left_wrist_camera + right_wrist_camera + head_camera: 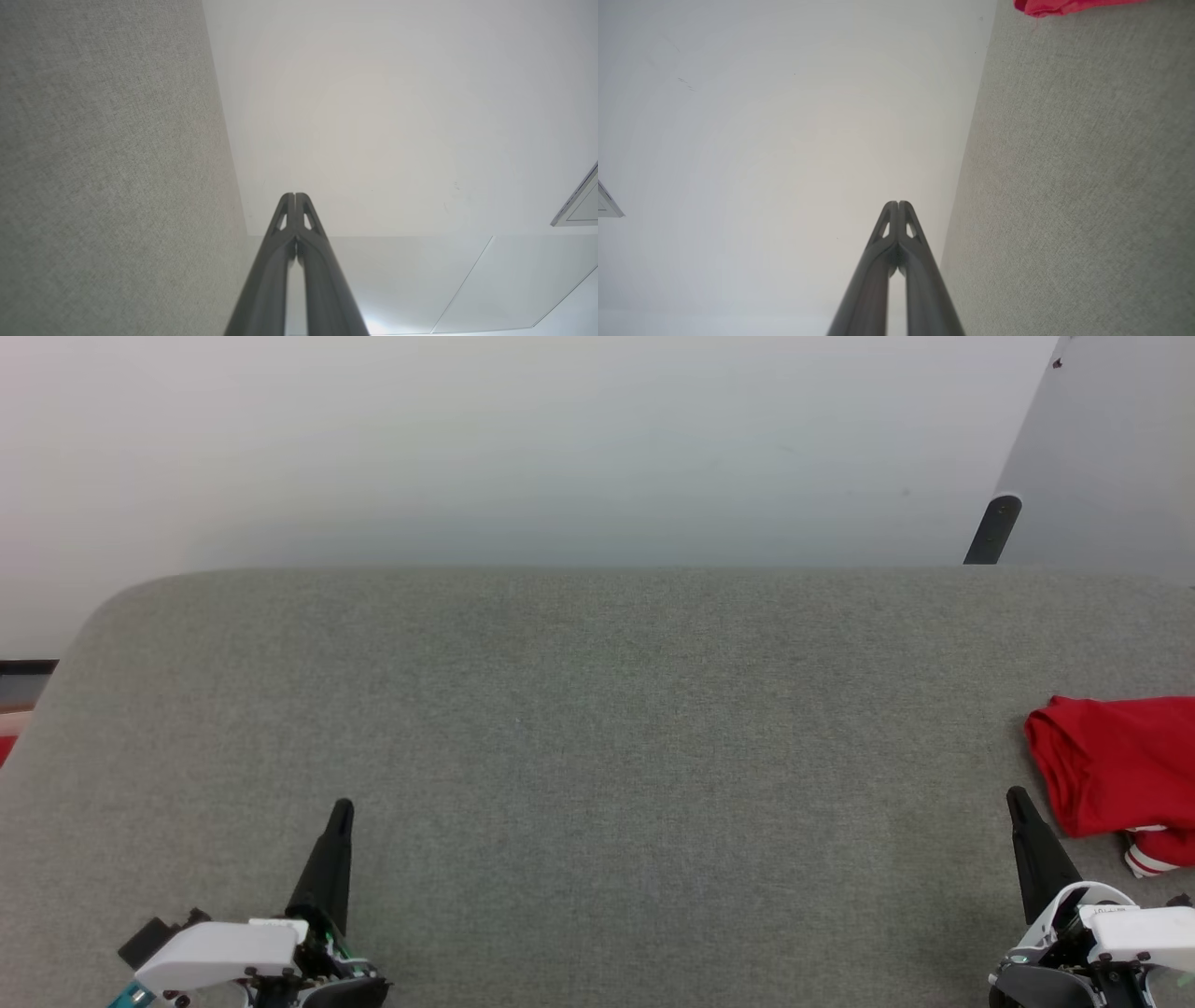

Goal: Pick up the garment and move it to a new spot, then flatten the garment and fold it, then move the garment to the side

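The crumpled red soft-cloth garment (pixel 1116 765) with red-white striped trim lies on the grey woven-fabric counter (pixel 597 709). The right claw (pixel 1018 803) of two long dark tapered fingers stands just beside the garment, not touching it. Its fingers are pressed together and hold nothing. The left claw (pixel 342 812), well apart from the garment, is likewise pressed together and empty.

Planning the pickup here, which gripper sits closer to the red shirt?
The right gripper, at the head view's lower right, close beside the shirt. The left gripper sits at the lower left, far across the grey surface.
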Controlling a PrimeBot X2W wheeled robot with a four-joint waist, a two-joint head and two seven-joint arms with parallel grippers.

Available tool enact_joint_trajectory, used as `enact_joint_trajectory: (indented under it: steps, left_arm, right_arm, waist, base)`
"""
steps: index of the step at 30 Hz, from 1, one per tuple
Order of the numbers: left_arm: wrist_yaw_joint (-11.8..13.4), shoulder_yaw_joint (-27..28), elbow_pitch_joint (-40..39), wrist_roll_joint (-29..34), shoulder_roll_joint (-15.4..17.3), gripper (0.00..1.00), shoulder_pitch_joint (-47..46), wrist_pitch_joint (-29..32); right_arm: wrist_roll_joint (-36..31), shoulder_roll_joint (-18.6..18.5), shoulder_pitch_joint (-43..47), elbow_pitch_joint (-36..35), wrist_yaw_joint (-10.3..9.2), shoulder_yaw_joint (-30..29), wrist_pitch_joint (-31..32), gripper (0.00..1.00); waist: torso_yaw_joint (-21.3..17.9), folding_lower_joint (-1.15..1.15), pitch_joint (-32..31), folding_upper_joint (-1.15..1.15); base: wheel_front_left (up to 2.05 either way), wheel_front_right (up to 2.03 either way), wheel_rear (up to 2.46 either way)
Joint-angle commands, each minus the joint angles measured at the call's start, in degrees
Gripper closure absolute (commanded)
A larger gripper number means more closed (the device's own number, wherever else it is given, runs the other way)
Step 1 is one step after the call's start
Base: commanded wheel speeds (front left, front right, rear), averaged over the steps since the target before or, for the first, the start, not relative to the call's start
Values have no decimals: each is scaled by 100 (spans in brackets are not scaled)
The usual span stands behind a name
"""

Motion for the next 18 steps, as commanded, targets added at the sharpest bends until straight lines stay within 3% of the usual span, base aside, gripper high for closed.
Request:
enact_joint_trajectory:
  steps: [1,18]
  left_arm:
    - [-31,11,6,-19,1,100,-57,10]
    - [-31,11,5,-20,1,100,-57,9]
  right_arm:
    - [23,20,-26,0,3,18,1,100]
    - [22,20,-26,0,4,18,1,100]
  waist:
    - [0,0,0,0]
    - [0,0,0,0]
  base:
    - [0,0,0]
    - [0,0,0]
